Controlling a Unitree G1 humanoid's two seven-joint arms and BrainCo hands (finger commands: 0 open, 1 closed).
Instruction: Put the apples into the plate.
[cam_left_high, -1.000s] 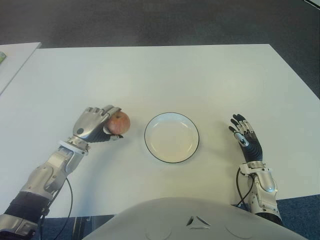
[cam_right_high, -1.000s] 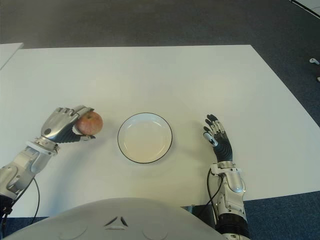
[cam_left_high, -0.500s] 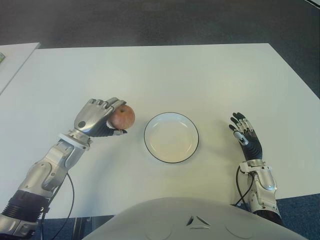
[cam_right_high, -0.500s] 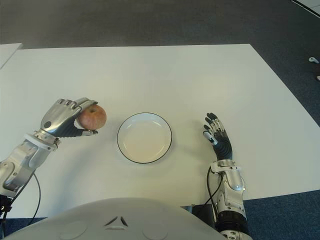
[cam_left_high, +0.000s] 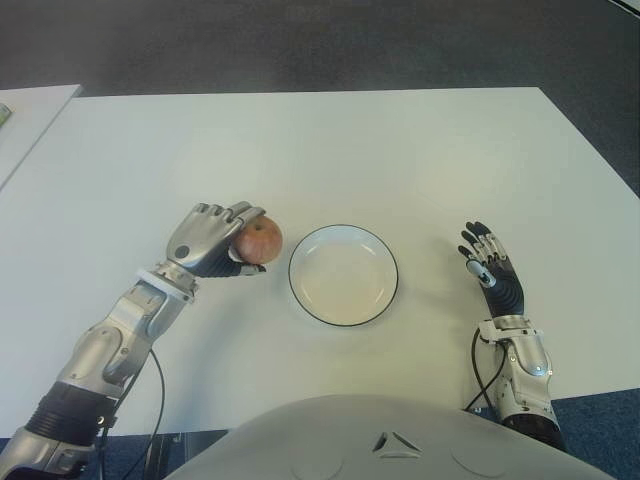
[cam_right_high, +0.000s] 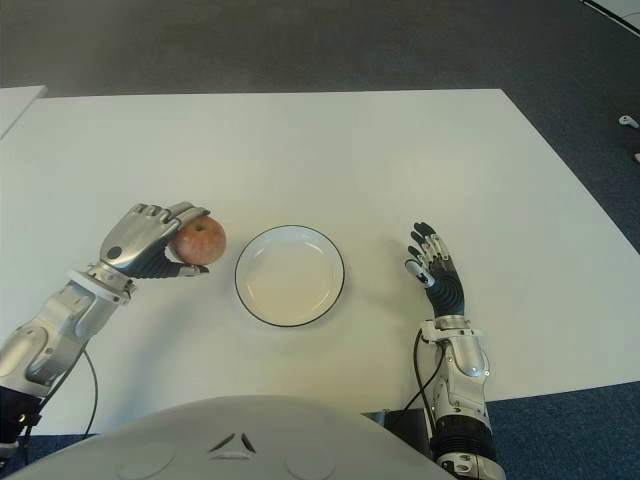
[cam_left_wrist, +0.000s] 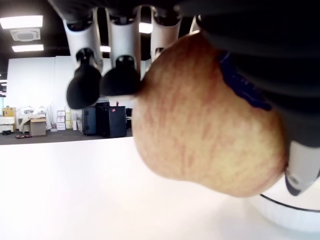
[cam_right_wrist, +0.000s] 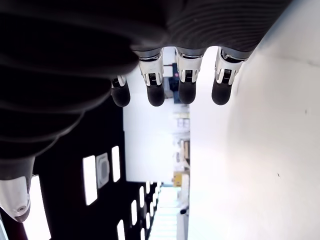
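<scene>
A red-yellow apple (cam_left_high: 260, 239) is held in my left hand (cam_left_high: 222, 240), whose fingers curl over its top; the left wrist view shows the apple (cam_left_wrist: 207, 120) filling the palm, lifted off the white table. It hangs just left of the white plate (cam_left_high: 343, 274) with a dark rim, which has nothing in it. The plate's edge (cam_left_wrist: 285, 207) shows close behind the apple in the left wrist view. My right hand (cam_left_high: 488, 270) shows to the right of the plate with fingers (cam_right_wrist: 156, 85) spread and nothing in them.
The white table (cam_left_high: 330, 150) stretches far beyond the plate. A second pale table edge (cam_left_high: 25, 125) shows at the far left. Dark floor lies past the table's far edge.
My left hand has carried the apple rightward, from well left of the plate to just beside its left rim. The right hand has barely moved.
</scene>
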